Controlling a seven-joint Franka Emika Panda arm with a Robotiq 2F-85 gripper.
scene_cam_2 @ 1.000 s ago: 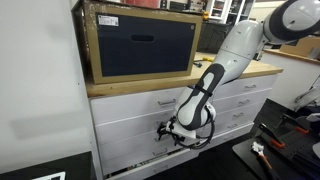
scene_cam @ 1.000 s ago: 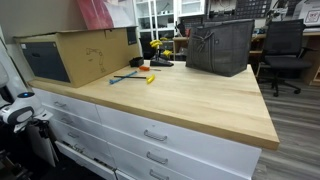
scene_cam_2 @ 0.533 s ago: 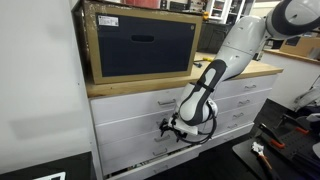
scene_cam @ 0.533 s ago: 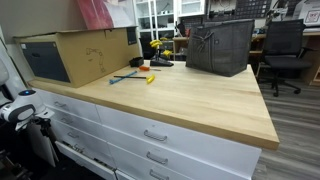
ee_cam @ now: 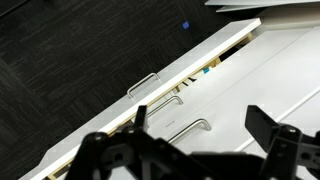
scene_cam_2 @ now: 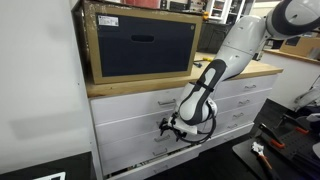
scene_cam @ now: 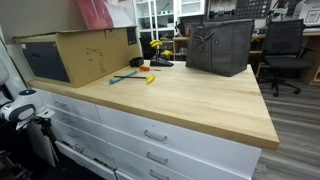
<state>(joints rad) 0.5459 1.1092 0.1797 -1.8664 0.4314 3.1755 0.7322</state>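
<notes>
End effector: fingers spread wide, holding nothing, low beneath the tabletop.
Drawer handle: just ahead, between the fingers, not touching.
Handle axis: level along the drawer front; diagonal in the wrist view.

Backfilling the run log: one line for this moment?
arm: low at cabinet front | gripper: open | nearest: drawer handle | neighbouring drawer: ajar

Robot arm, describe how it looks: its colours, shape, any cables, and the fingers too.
The arm is made of smooth, rounded white segments with dark parts at the joints. Its wrist end is white with dark panels and ends in a black gripper. A thin black cable loops by the wrist. In the wrist view the fingers are black, angular and blocky. No markings are readable.
</notes>
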